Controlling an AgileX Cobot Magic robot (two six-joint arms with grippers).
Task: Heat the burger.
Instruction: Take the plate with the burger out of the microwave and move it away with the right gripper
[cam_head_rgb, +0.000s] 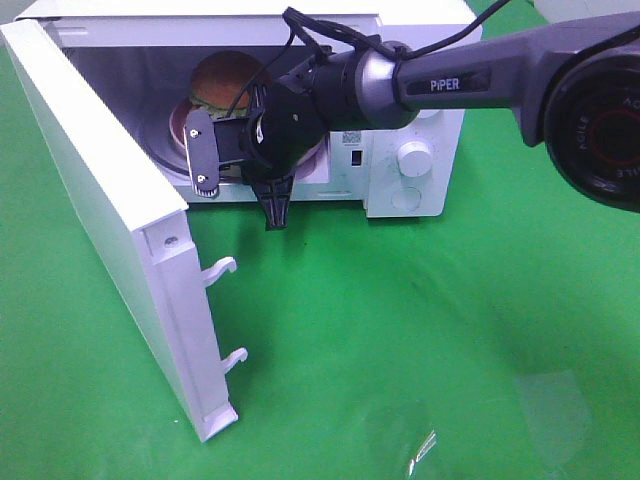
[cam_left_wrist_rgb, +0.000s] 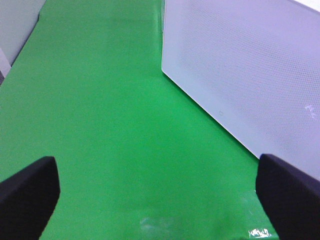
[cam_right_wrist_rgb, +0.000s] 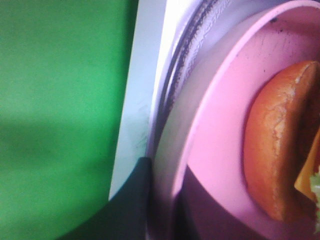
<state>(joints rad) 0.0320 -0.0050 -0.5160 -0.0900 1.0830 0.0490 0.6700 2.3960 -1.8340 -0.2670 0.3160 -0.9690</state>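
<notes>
The burger (cam_head_rgb: 225, 80) sits on a round pink plate (cam_head_rgb: 178, 128) inside the open white microwave (cam_head_rgb: 440, 120). My right gripper (cam_head_rgb: 232, 165) reaches into the oven's opening at the plate's front edge. The right wrist view shows the golden bun (cam_right_wrist_rgb: 280, 150) with cheese and lettuce at its side, and the plate's rim (cam_right_wrist_rgb: 200, 125) running between two dark fingers (cam_right_wrist_rgb: 132, 210). That gripper (cam_right_wrist_rgb: 167, 210) is shut on the rim. My left gripper (cam_left_wrist_rgb: 160, 200) is open and empty, high over the green cloth beside the door's outer face (cam_left_wrist_rgb: 250, 75).
The microwave door (cam_head_rgb: 110, 230) stands swung wide open toward the front left, its two latch hooks (cam_head_rgb: 225, 270) sticking out. The control panel with a round knob (cam_head_rgb: 413, 157) is to the right of the opening. Green cloth (cam_head_rgb: 420, 340) covers the table.
</notes>
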